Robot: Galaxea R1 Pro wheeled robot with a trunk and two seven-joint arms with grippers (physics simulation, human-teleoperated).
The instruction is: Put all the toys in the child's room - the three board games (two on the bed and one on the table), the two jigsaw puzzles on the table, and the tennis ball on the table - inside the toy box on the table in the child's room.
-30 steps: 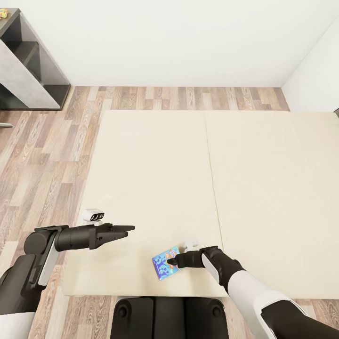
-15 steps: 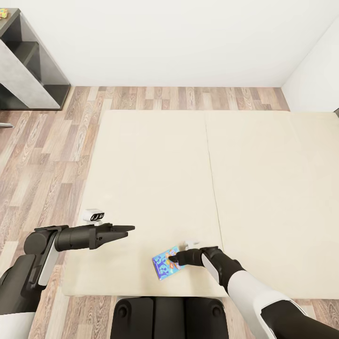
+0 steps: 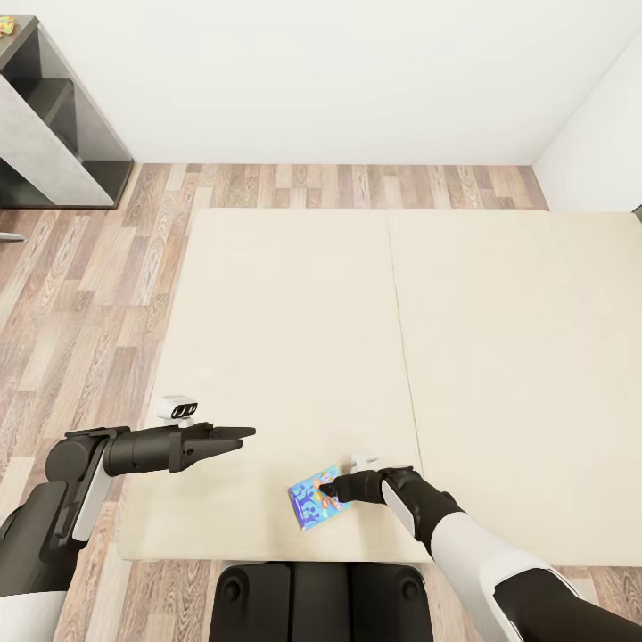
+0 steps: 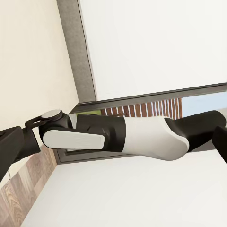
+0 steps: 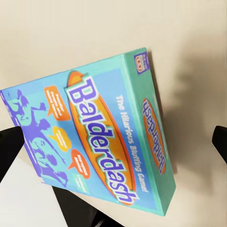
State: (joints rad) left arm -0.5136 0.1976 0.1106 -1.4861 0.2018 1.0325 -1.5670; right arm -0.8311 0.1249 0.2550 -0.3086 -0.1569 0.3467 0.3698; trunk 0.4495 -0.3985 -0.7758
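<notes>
- Right gripper [image 3: 328, 489]: at the near edge of the bed [image 3: 294, 339], its tip over one board game [image 3: 311, 499]. In the right wrist view the two dark fingers [image 5: 9, 146] stand wide apart on either side of the box, neither one touching it. Judged spread wide and holding nothing.
- Board game [image 5: 94, 137]: one counted. A flat blue and teal box titled "Balderdash", lying cover up on the cream bed top close to the near edge, skewed to that edge.
- Step in hand, as judged: fetching a board game from the bed; the grasp is not yet made. The next move calls for lowering the fingers past the box's two side edges and closing on them, then lifting cleanly.
- Left gripper [image 3: 239, 433]: held level above the bed's near left part, well apart from the box. Fingers appear wide apart with nothing between them.
- Bed: one, in two cream panels with a seam between.
- Shelf unit [image 3: 53, 125]: one, dark, against the far left wall on the plank floor [image 3: 80, 303].
</notes>
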